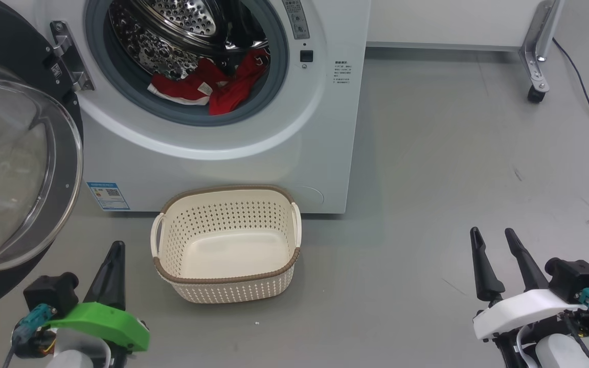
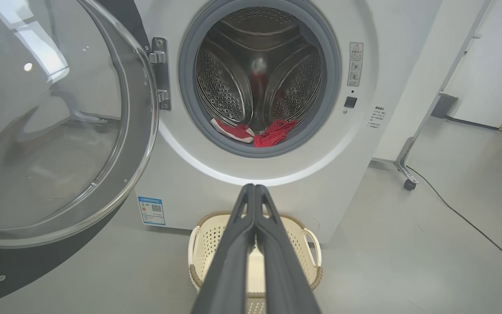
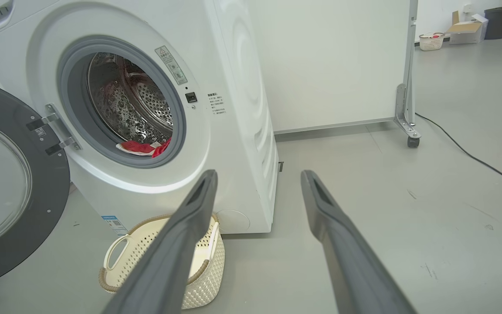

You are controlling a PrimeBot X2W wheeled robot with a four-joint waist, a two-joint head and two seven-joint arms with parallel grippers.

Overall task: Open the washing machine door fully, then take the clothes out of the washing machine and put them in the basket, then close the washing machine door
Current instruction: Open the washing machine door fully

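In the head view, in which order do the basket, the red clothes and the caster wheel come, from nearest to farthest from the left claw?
1. The basket, just to the right of the left claw.
2. The clothes, ahead, inside the washing machine.
3. The caster wheel, far off to the right.

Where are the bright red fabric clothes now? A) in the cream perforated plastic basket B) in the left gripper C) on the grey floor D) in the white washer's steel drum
D: the bright red clothes lie in the perforated steel drum, just inside the grey gasket.
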